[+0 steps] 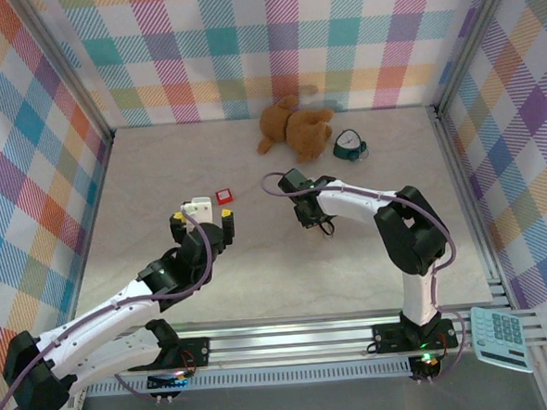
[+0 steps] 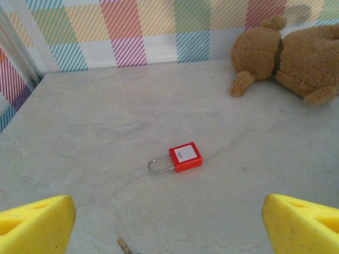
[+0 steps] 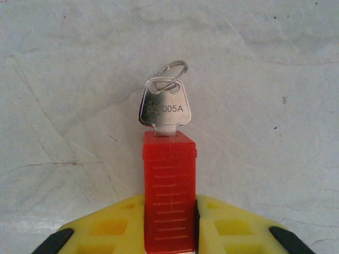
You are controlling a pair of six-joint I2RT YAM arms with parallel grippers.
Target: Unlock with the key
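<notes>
My right gripper [image 3: 169, 211] is shut on a red padlock [image 3: 169, 185], its yellow fingers [image 3: 106, 227] pressing the lock body from both sides just above the table. The silvery key [image 3: 163, 108], stamped with a number and carrying a small ring, sticks into the keyhole at the padlock's far end. A second red padlock [image 2: 185, 157] lies flat on the table, its loop shackle pointing left, ahead of my left gripper [image 2: 168, 225], which is open and holds nothing. From above, that padlock [image 1: 224, 196] lies just beyond the left gripper [image 1: 203, 228]; the right gripper [image 1: 317, 223] is mid-table.
A brown teddy bear [image 1: 294, 127] lies at the back of the table, with a small green and black object [image 1: 350, 145] beside it. A small brass-tipped metal piece [image 2: 124, 245] lies near the left gripper. A calculator [image 1: 501, 338] rests off the table's near right corner. Plaid walls enclose three sides.
</notes>
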